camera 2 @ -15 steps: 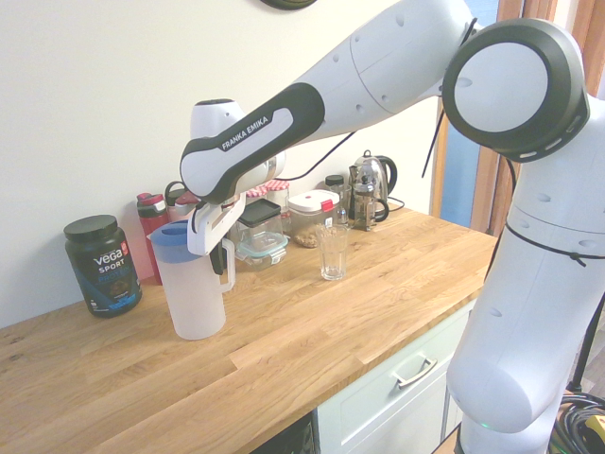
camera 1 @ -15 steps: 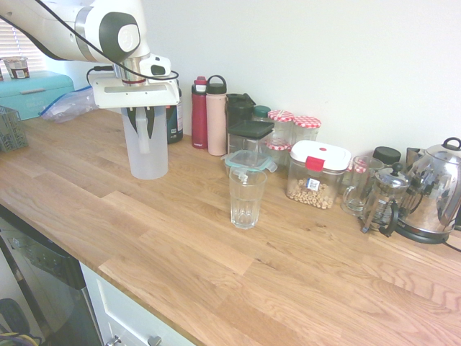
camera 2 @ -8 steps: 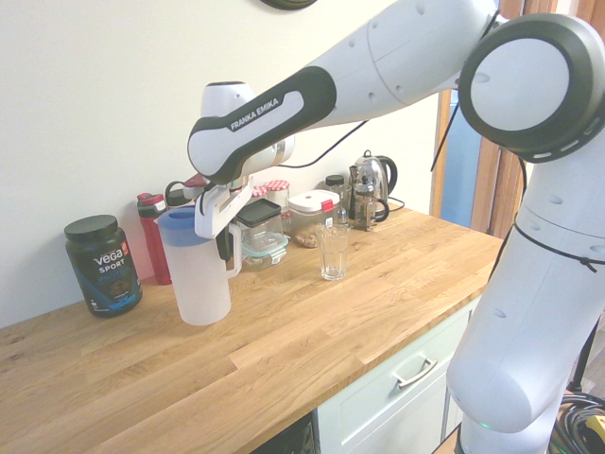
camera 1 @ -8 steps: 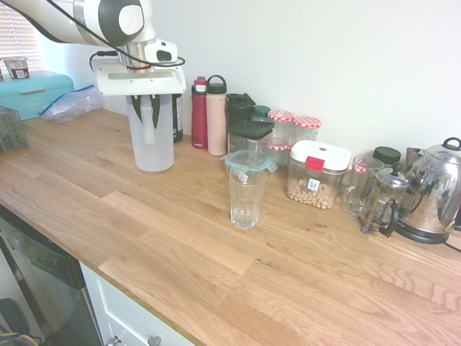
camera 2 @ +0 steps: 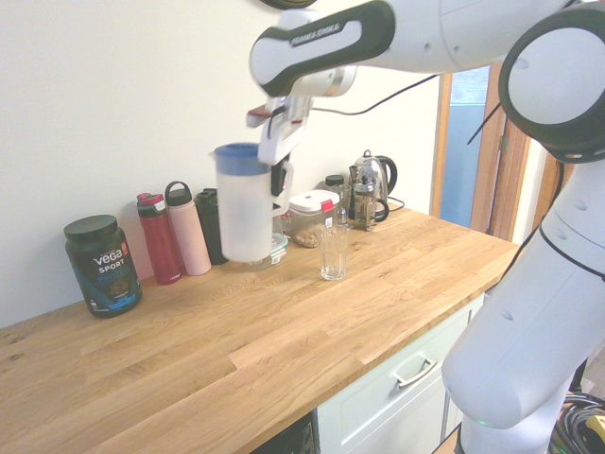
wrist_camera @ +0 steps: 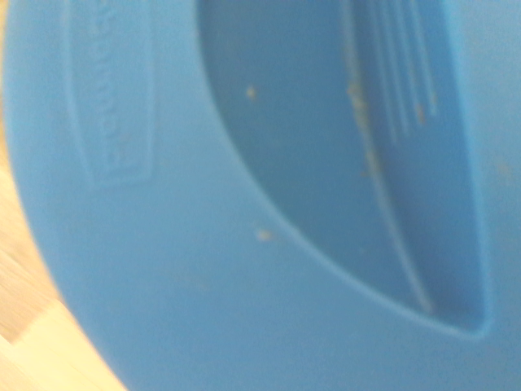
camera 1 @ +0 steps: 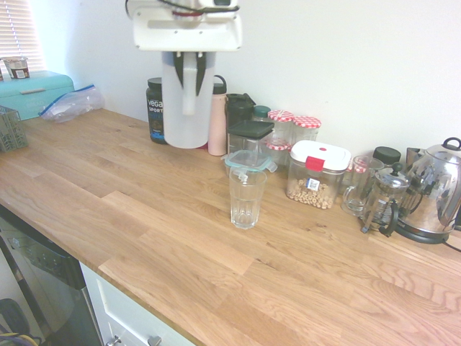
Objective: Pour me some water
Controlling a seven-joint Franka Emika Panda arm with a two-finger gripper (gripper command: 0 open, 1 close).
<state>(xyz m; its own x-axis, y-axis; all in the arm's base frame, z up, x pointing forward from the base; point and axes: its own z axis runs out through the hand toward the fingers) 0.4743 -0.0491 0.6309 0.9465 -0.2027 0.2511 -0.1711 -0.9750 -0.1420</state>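
Observation:
A translucent white pitcher with a blue lid hangs upright in the air above the wooden counter. My gripper is shut on its handle from above. The empty clear drinking glass stands on the counter, lower than the pitcher and off to one side. The wrist view is filled by the blurred blue lid. Whether there is water in the pitcher cannot be seen.
Along the wall stand a black Vega tub, a red bottle and a pink bottle, storage jars, a French press and a steel kettle. A teal box sits at the far end.
The gripper has lifted the pitcher off the counter and carried it up and along the wall toward the glass. The glass has not moved.

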